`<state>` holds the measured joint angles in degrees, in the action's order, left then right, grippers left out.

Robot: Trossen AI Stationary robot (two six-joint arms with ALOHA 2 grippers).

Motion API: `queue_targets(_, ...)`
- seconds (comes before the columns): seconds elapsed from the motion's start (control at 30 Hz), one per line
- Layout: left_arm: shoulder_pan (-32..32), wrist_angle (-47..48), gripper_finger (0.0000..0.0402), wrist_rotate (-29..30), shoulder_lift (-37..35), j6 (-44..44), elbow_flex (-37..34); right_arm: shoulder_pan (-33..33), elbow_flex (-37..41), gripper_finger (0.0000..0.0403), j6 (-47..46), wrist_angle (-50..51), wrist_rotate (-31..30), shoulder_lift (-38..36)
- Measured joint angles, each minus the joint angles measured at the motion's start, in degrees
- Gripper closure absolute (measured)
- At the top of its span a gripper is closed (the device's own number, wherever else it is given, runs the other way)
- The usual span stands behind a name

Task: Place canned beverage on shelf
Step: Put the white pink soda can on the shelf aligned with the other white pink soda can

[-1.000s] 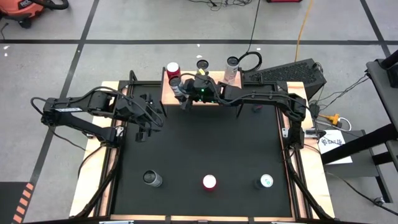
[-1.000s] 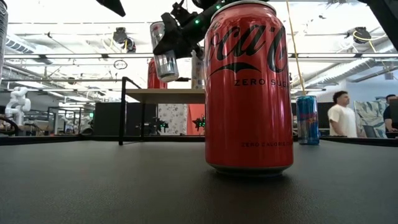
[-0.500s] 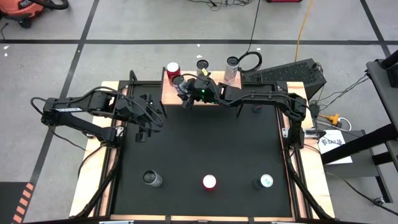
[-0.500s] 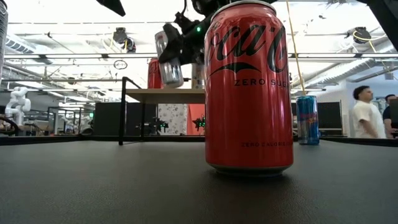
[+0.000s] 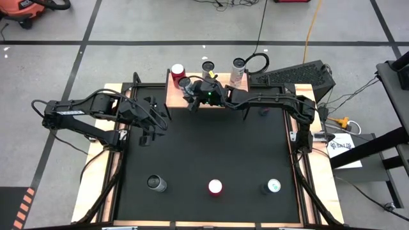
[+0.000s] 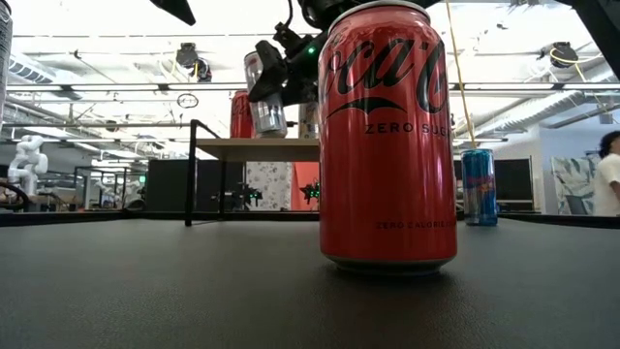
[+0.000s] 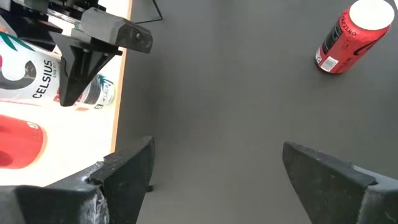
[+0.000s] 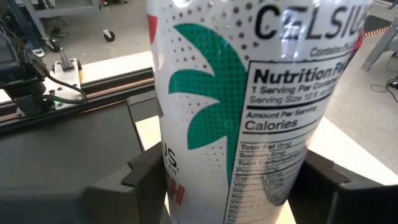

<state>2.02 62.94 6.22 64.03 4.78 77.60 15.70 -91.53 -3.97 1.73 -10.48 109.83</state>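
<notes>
- Releasing: right gripper [image 5: 190, 94] opens around the white Celsius can [image 6: 265, 93], roughly upright on the shelf [image 5: 182, 96].
- Shelved: red can [image 5: 177, 69].
- Waiting: left gripper [image 5: 148, 131], spread, empty, over the mat [image 5: 211, 147].
- Remaining: three cans at the mat's near edge.

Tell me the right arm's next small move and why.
Probably open wider and back away. The right gripper has the white Celsius can between its fingers, roughly upright on or just over the shelf beside a red can. The left gripper waits over the mat.

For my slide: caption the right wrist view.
Right tool releases a white Celsius can on the wooden shelf.
</notes>
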Motion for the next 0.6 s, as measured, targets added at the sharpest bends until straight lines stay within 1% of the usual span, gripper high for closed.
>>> queue_targets(0.17,0.0,0.0,0.0047,0.0,0.0,0.0,0.0,0.0,0.0,0.0132,0.1,0.4,0.0,-0.1)
queue_targets(0.27,0.0,0.0,0.0047,0.0,0.0,0.0,0.0,0.0,0.0,0.012,0.1,0.5,0.0,-0.1)
queue_targets(0.6,0.0,0.0,0.0047,0.0,0.0,0.0,0.0,0.0,0.1,0.0121,0.1,0.3,-0.1,0.0)
